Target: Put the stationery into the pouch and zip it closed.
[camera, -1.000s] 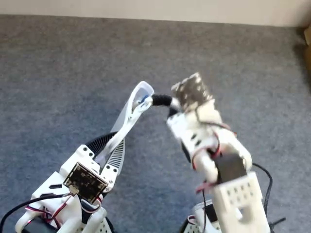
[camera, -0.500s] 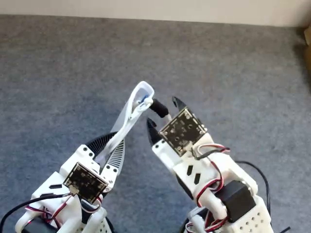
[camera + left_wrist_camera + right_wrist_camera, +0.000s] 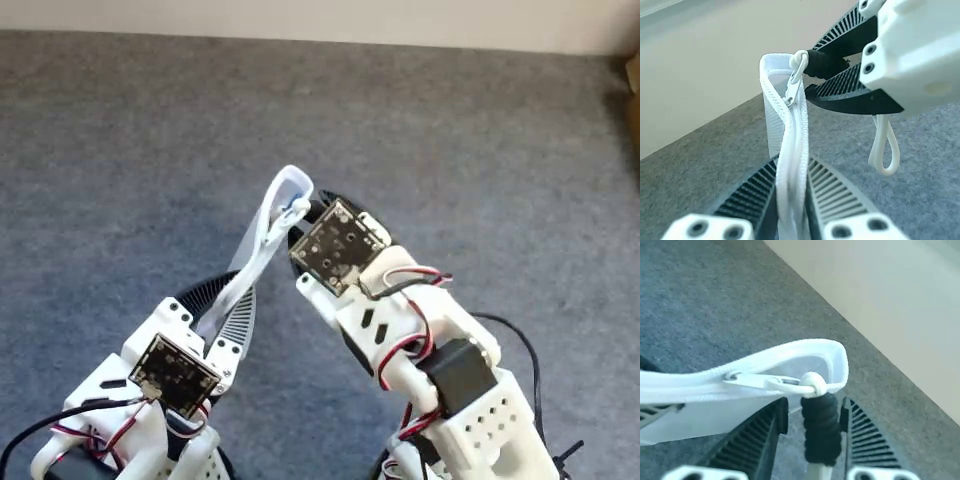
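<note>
High view shows you the white pouch (image 3: 262, 243) held slanting up above the grey carpet (image 3: 120, 150), its lower end clamped tight in the left pincer (image 3: 232, 300). At its upper end your right pincer (image 3: 815, 407) is closing around the black zipper pull (image 3: 820, 432).

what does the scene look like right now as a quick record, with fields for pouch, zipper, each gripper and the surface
pouch: white pouch, held up on edge above the floor
zipper slider: slider near the pouch's free end; the teeth from it down to the left gripper look joined
zipper pull: black zipper pull hanging from the slider's tab
left gripper: left gripper shut on the pouch's lower end
right gripper: right gripper still partly open, closing around the black zipper pull
surface: grey carpet
</note>
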Available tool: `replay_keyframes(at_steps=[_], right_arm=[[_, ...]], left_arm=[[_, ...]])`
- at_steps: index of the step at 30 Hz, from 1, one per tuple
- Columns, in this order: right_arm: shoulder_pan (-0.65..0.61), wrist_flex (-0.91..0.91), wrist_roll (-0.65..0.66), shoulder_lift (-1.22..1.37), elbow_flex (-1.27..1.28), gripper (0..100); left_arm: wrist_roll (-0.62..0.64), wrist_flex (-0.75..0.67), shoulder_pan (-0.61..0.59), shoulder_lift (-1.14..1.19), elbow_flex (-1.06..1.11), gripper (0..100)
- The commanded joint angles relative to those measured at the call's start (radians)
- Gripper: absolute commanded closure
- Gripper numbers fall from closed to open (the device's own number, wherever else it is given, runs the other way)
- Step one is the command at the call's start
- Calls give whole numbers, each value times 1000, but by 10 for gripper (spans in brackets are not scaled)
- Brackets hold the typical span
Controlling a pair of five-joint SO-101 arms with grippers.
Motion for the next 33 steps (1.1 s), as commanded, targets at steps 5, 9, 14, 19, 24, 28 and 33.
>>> replay_keyframes(at_steps=[5, 9, 14, 19, 24, 28, 33], right_arm=[[28, -27, 98, -79, -68, 992], [30, -24, 98, -196, -68, 991], [33, -21, 100, -226, -59, 992], [102, -27, 95, -114, -68, 992], [225, -48, -3, 107, -194, 992], [318, -48, -80, 297, -340, 992], [401, -44, -135, 486, -493, 992]], left_arm=[[0, 21, 13, -5, 18, 995], [0, 21, 13, -5, 18, 995], [0, 21, 15, -5, 18, 995], [0, 21, 13, -5, 18, 995], [0, 21, 13, -5, 19, 995], [0, 21, 15, -5, 19, 995], [0, 21, 15, -5, 19, 995]])
